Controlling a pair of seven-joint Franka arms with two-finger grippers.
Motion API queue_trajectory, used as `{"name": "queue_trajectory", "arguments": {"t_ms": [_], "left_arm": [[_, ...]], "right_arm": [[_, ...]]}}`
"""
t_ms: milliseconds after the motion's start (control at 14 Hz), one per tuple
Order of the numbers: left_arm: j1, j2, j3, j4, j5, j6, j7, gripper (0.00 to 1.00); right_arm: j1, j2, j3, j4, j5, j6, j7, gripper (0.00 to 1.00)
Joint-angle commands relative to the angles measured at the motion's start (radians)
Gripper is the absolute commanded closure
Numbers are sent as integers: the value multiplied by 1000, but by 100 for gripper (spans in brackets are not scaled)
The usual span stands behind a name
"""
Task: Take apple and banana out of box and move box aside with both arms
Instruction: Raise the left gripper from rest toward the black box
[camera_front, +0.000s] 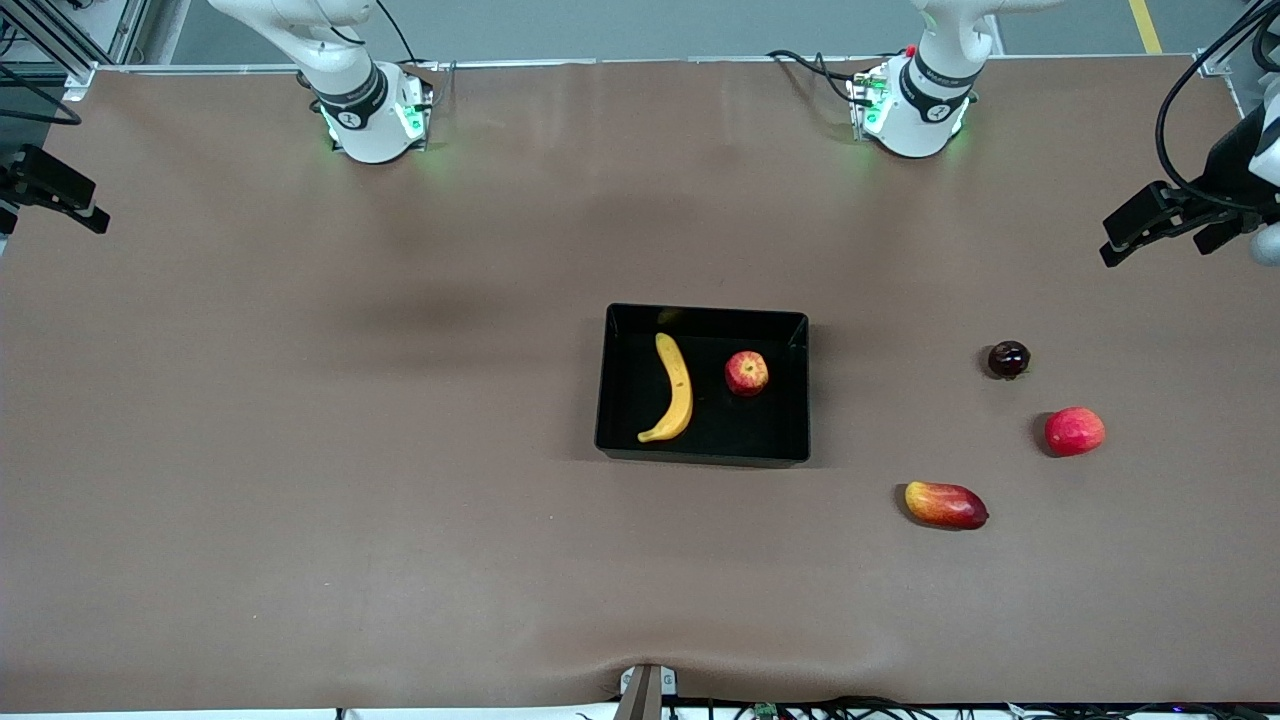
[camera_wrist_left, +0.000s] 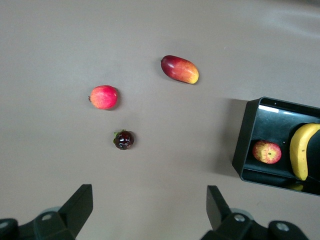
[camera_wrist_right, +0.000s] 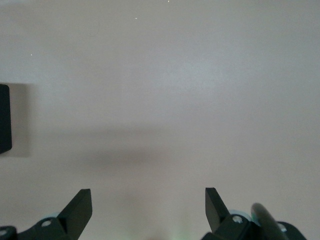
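The black box (camera_front: 700, 312) sits at the table's middle. The yellow banana (camera_front: 676, 390) and the small red apple (camera_front: 746, 373) lie side by side inside it, the apple toward the left arm's end. The left wrist view shows the box (camera_wrist_left: 245, 135) with the apple (camera_wrist_left: 266, 152) and the banana (camera_wrist_left: 300, 150). My left gripper (camera_wrist_left: 149, 200) is open and empty, high over bare table near three loose fruits. My right gripper (camera_wrist_right: 148, 200) is open and empty, high over bare table, with a corner of the box (camera_wrist_right: 4, 117) at the view's edge.
Toward the left arm's end lie a dark purple round fruit (camera_front: 1008, 359), a red round fruit (camera_front: 1074, 431) and a red-yellow mango (camera_front: 946, 505), the mango nearest the front camera. My black grippers hang at both table ends (camera_front: 50, 190) (camera_front: 1160, 220).
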Motion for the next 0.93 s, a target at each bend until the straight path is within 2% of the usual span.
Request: {"name": "queue_trajectory", "arguments": {"t_ms": [0,286,500,857], "left_arm": [[-8,27,-4,26,18,-8,4,0],[-7,61,-1,32,18,-5,8,0],[-14,142,-8,73,41,1,-17,0],[-135,254,-30,67,37,125,-268,0]], "right_arm": [[-3,7,3,14,-1,-10,15,0],[-3,5,3,14,-1,-10,15,0],[-3,5,3,14,-1,-10,15,0],[-3,5,3,14,-1,-10,15,0]]}}
